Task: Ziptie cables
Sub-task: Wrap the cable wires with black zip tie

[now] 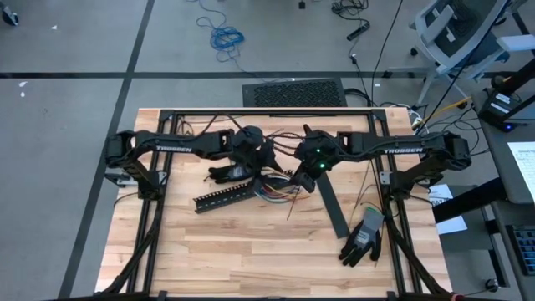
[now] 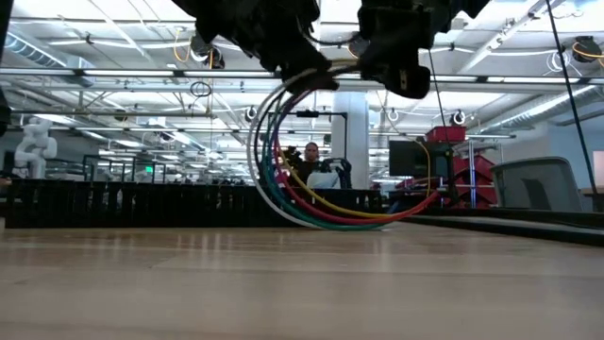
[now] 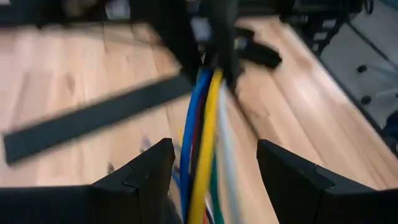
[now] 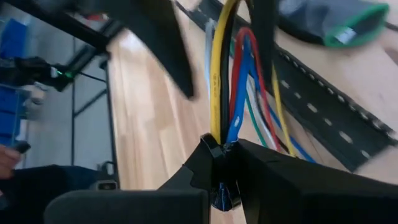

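High view: your cables [image 1: 280, 189] lie mid-bench [image 1: 251, 259], a multicoloured bundle between the slotted duct [image 1: 224, 197] and the flat black strip [image 1: 333, 207]. Both claws meet above them.

Low view: you see the cables lifted into a hanging loop [image 2: 311, 203] of white, green, red, yellow and blue strands, its bottom near the bench.

Left wrist view: the left claw [image 3: 214, 171] stands wide, with the cables running between its fingers [image 3: 149, 171], untouched.

Right wrist view: the right claw [image 4: 222, 163] is pinched tight on the cables [image 4: 233, 93].
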Action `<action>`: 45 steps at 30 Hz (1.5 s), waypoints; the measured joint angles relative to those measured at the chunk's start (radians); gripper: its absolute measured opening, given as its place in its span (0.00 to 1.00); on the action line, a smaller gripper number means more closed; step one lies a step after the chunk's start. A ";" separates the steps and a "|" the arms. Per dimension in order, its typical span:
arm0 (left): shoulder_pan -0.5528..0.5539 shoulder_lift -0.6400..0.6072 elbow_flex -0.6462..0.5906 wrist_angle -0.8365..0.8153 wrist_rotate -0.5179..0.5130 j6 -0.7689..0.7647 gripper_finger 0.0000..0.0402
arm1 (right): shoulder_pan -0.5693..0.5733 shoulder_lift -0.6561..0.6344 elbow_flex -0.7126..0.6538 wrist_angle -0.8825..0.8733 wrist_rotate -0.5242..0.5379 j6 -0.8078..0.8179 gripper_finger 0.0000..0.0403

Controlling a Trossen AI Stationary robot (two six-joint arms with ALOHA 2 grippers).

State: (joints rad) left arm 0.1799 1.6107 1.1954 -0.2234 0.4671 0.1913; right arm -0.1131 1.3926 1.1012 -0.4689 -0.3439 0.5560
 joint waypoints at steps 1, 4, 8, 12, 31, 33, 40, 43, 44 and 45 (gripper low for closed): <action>0.000 0.002 0.000 -0.026 -0.006 0.000 0.58 | 0.000 0.000 0.000 0.013 -0.001 0.004 0.05; 0.001 0.007 0.000 -0.041 -0.067 0.010 0.58 | 0.000 0.000 0.000 0.030 -0.004 0.008 0.05; 0.003 0.007 0.000 0.003 -0.093 0.029 0.58 | 0.004 0.000 0.000 0.016 -0.025 0.018 0.05; 0.003 0.007 0.000 -0.016 -0.095 0.051 0.58 | 0.011 0.000 0.000 0.022 -0.029 0.029 0.05; -0.043 0.007 0.000 -0.017 -0.168 0.155 0.04 | 0.017 -0.001 0.000 0.012 -0.064 0.055 0.04; -0.057 0.007 0.000 -0.004 -0.169 0.154 0.04 | 0.017 -0.001 0.000 0.008 -0.086 0.061 0.04; -0.076 0.007 -0.001 0.068 -0.175 0.155 0.03 | 0.018 -0.016 0.000 0.009 -0.112 0.068 0.06; -0.065 0.007 -0.001 0.139 -0.175 0.155 0.03 | 0.018 -0.039 0.000 0.033 -0.110 0.068 0.06; -0.062 0.006 -0.001 0.167 -0.175 0.154 0.03 | 0.016 -0.049 0.000 0.046 -0.109 0.068 0.05; -0.059 0.006 -0.001 0.192 -0.175 0.148 0.03 | 0.016 -0.058 0.000 0.059 -0.108 0.068 0.05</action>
State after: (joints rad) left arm 0.1209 1.6169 1.1942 -0.0318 0.2920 0.3395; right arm -0.0972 1.3347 1.1015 -0.4103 -0.4521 0.6236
